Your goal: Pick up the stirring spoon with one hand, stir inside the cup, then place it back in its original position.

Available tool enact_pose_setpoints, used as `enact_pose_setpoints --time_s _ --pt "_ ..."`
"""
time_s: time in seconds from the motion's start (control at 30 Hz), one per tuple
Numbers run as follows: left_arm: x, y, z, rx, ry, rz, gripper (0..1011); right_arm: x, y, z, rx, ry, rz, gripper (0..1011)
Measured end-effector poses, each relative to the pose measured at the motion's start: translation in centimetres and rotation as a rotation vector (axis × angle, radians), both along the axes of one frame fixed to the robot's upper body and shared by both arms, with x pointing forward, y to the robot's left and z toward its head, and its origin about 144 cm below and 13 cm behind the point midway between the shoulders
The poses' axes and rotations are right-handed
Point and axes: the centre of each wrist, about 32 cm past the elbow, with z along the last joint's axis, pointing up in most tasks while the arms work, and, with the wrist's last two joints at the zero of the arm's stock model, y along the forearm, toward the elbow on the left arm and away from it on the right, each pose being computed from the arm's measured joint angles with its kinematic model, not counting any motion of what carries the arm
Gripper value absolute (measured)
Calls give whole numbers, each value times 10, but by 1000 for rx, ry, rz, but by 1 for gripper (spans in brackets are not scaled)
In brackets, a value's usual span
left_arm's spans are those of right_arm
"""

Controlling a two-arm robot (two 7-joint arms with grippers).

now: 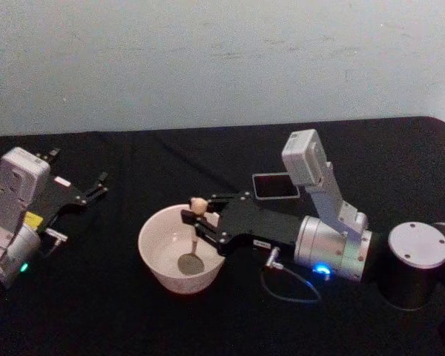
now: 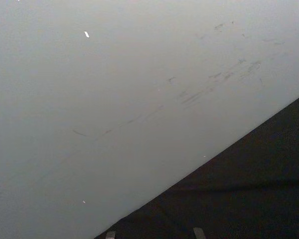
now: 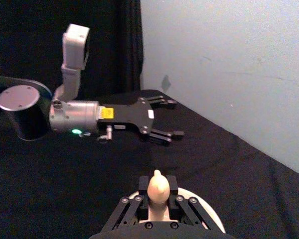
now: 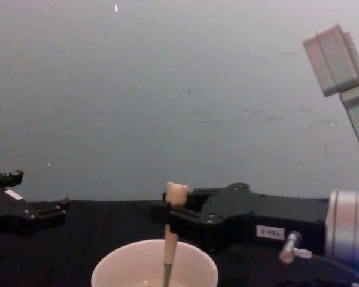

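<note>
**Spoon held upright in the cup**

The right gripper (image 1: 196,218) had its jaws clamped on the stirring spoon (image 1: 198,203) just under the bear head. That kept it upright with its shaft reaching into the cup (image 1: 151,236), probably mid-stir. The grey holder (image 1: 276,186) stood behind the arm, near for the return. The left gripper (image 1: 95,187) sat idle well to the left, jaws apart.

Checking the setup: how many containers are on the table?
2: the cup, below the right end effector holding the stirring spoon; the dark grey holder farther back, right. Others may be hidden.
</note>
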Motion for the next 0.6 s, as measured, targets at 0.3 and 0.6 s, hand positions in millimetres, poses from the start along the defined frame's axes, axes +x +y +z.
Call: enact_pose_setpoints --time_s 0.3,0.6 --pt "0 0 0 0 0 0 1001 0 19 2 19 -3 28 210" --pt "0 0 0 0 0 0 1001 11 35 -2 6 -9 4 210"
